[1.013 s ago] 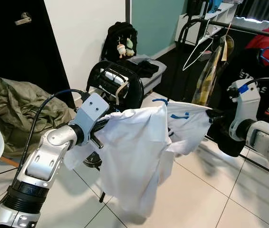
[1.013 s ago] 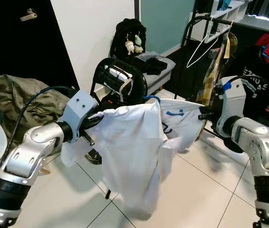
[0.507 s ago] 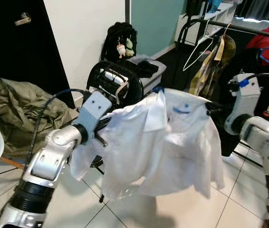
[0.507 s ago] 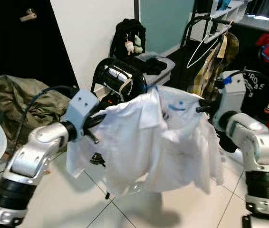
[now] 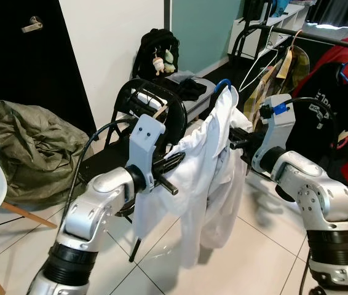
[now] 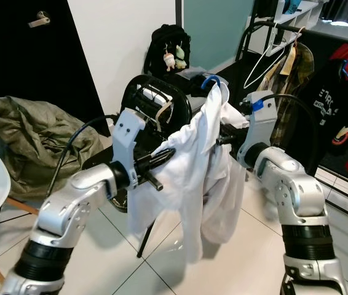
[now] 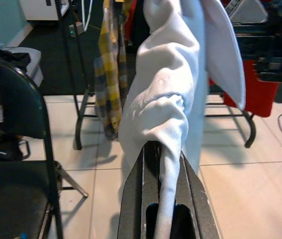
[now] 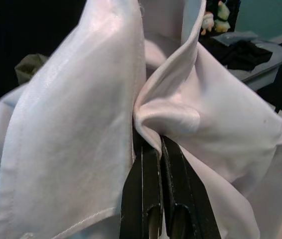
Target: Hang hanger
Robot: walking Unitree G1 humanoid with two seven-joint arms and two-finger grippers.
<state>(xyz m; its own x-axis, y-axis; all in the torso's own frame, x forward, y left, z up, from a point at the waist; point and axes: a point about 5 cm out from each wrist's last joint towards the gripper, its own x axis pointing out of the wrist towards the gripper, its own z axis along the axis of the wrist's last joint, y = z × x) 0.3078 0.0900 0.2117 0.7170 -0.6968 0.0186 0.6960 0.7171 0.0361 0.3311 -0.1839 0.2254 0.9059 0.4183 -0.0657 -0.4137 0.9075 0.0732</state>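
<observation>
Between the two grippers, the white shirt (image 5: 205, 178) on its blue hanger (image 5: 222, 83) is hanging; right gripper (image 8: 156, 149) and left gripper (image 7: 163, 149) are each pinching cloth, the rail (image 5: 321, 38) lying toward one o'clock.

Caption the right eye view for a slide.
Both grippers, left and right, hold a white shirt on a blue hanger before the clothes rack.

Silver jointed arms, ribbed black collars near the shoulders, grey wrist housings, black cables, blue tag on right wrist.
</observation>
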